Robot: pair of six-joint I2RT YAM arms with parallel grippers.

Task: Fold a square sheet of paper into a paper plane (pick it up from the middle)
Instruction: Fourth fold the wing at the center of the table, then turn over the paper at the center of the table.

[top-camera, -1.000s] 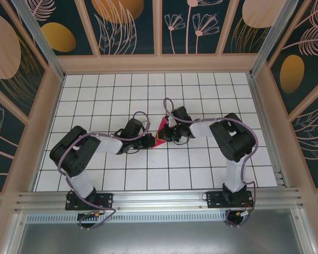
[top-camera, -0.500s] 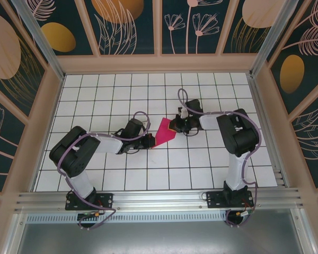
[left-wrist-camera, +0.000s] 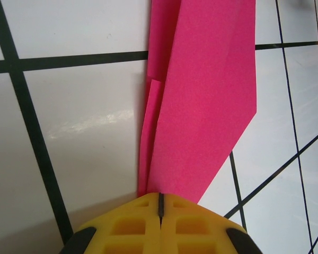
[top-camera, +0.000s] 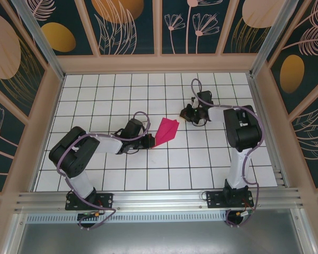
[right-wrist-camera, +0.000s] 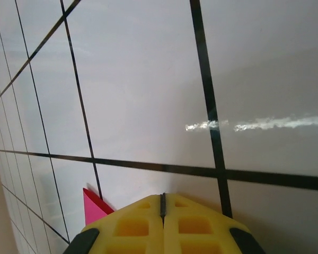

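Paper plane (top-camera: 166, 131) lies flat near the middle of the white tiled surface (top-camera: 95, 100). It is a folded magenta-pink dart, with its narrow tip turned toward the near-left corner and its wider end toward the far-right corner. A crease runs along its length in the top view.

The left gripper (top-camera: 150, 141) is low over the surface at the narrow tip. In the left wrist view the paper plane (left-wrist-camera: 201, 106) runs away from the left gripper (left-wrist-camera: 160, 203). Its narrow end disappears under the two yellow pads, which are pressed together with only a thin seam between them, clamped on the paper. In that view a narrower folded layer lies along one long edge, and the other edge slants in toward the narrow tip.

The right gripper (top-camera: 184, 113) is just beyond the wide end, on the far-right side. It is close to the paper but does not touch it, with a strip of bare tile between them. In the right wrist view the right gripper (right-wrist-camera: 162, 203) has its yellow pads closed against each other with nothing held. A small corner of the paper plane (right-wrist-camera: 94, 209) shows just beside them, against the black grid lines.
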